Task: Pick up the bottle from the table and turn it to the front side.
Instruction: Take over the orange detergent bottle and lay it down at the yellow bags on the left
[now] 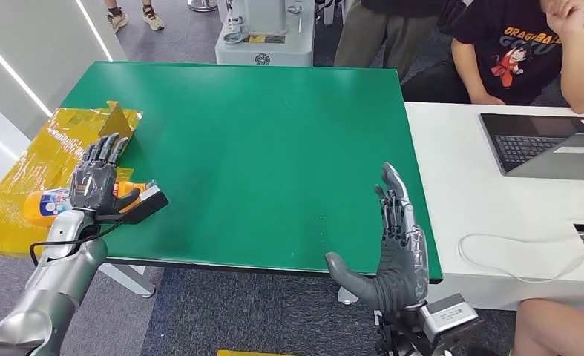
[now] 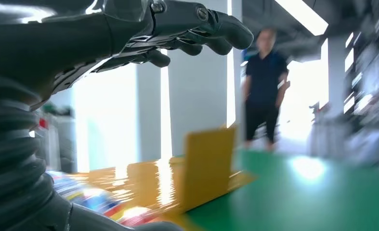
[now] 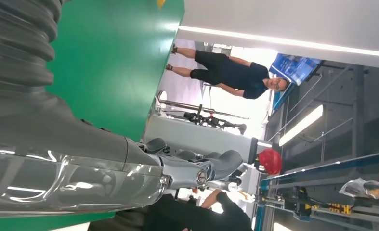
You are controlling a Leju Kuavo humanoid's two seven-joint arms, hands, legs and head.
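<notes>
Beneath the left hand (image 1: 96,178), whose spread fingers (image 1: 109,148) hold nothing, lies the bottle (image 1: 45,202): reach step; closing around it comes next.

A: What kind of place is this?
B: Robotics lab or test hall. Green table (image 1: 259,148) set up as a test bench, taped yellow sheet (image 1: 44,163) at its left end.
A: What else shows it?
B: White desk (image 1: 459,193) right beside the green table with an open laptop (image 1: 545,144) and a loose cable (image 1: 496,252). A seated person (image 1: 526,52) at that desk. Grey machine base (image 1: 263,37) just behind the green table, grey carpet floor (image 1: 237,311) under it.
A: Anything further back?
B: Strip ceiling lights (image 3: 300,126), metal racking (image 3: 322,192), a red helmet (image 3: 270,161), another person (image 3: 226,72) standing beyond the table.
</notes>
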